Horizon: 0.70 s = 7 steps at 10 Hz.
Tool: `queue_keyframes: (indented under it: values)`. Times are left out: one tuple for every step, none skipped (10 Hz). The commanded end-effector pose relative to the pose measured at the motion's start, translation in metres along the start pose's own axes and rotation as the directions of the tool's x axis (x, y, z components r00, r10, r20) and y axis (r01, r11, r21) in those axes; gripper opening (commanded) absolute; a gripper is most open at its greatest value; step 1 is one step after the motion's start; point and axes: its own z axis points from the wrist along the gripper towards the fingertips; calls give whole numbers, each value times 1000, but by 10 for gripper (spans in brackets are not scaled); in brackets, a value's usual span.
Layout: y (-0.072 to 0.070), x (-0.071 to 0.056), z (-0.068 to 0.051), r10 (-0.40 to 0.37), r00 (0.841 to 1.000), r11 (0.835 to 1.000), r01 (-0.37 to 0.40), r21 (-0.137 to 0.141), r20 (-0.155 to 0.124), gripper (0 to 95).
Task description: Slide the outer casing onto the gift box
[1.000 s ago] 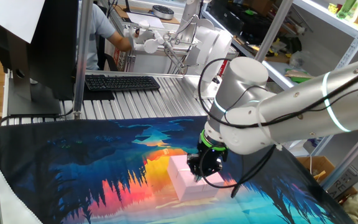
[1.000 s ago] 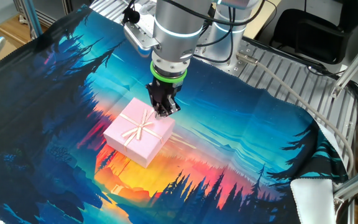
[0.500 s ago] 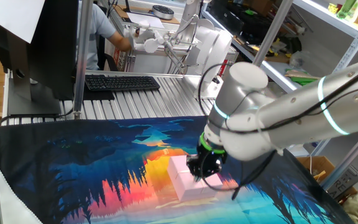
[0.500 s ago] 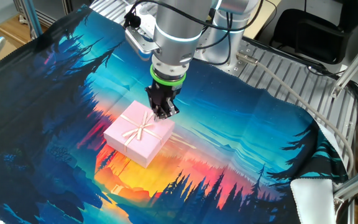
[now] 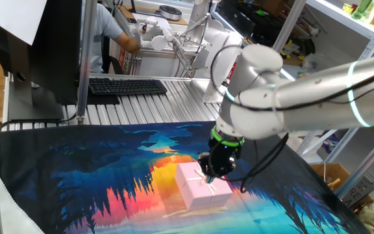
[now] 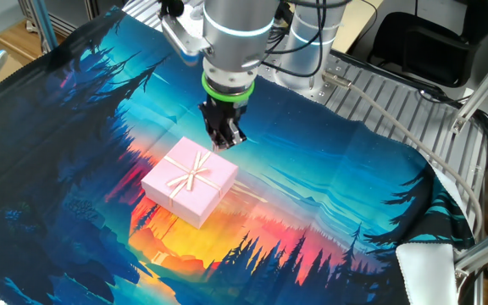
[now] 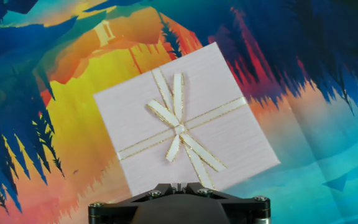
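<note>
- Your arm reaches in over the tabletop [image 6: 379,110] from the far side, its last joint pointing almost straight down, with the green ring at the wrist above the hand [image 6: 224,140]
- In one fixed view the hand [image 5: 211,170] hangs just above the far edge of the outer casing [image 5: 202,187]; in the other fixed view you can see a small gap between the fingertips and the outer casing [image 6: 190,180], so they are apart
- The fingers look drawn close together, with nothing between them; the hand holds nothing
- In the hand view you look straight down on the outer casing [image 7: 184,129], and the two fingers meet in a narrow seam at the bottom edge of the picture
- The outer casing lies flat on the printed cloth [image 6: 329,203], over the orange part of the picture, turned corner-on to the cloth's edges
- Its cream ribbon [image 7: 180,130] crosses the top, with the bow near the middle
- You cannot see the gift box anywhere; whether it sits inside the casing cannot be told
</note>
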Motion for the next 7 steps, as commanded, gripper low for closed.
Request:
queue_keyframes:
  values:
    - [-7, 2, -15, 37, 999, 999, -37, -11, -5, 0]
    - [-11, 3, -21, 68, 998, 998, -68, -11, -16, 0]
    - [-14, 3, -27, 96, 995, 995, -97, -12, -39, 0]
    - [-20, 4, -35, 137, 988, 990, -139, -18, -72, 0]
    - [-22, 5, -38, 135, 988, 991, -136, -18, -69, 0]
    - [-23, 5, -40, 144, 988, 989, -144, -8, -62, 0]
    - [-23, 5, -40, 155, 986, 988, -156, -9, -66, 0]
